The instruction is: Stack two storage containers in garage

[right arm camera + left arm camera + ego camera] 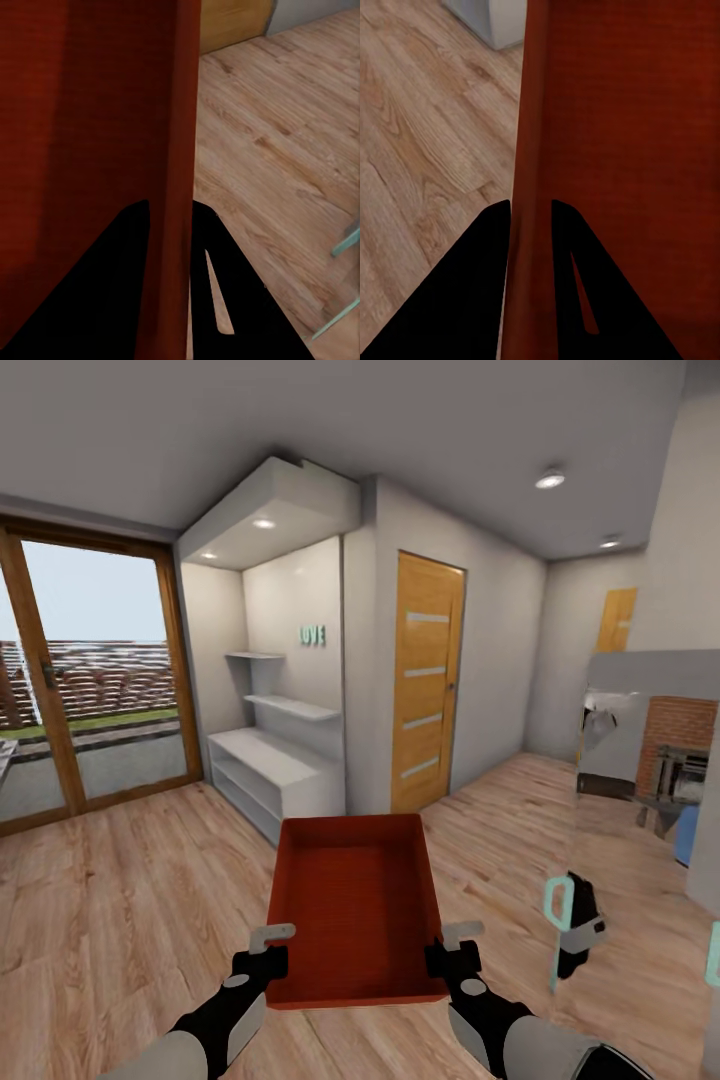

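Orange-red lidless storage container (355,905), smooth walls, left gripper (268,950) and right gripper (452,950) each clamping a side wall

orange-red container (352,905), light wood-plank floor (130,920), orange-brown door (425,680); black fingers (487,247)

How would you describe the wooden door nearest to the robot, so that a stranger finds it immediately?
Start at the white shelf alcove beside the glass doors. The wooden door is right of it. It shows four pale horizontal strips, whereas the farther door looks smaller.
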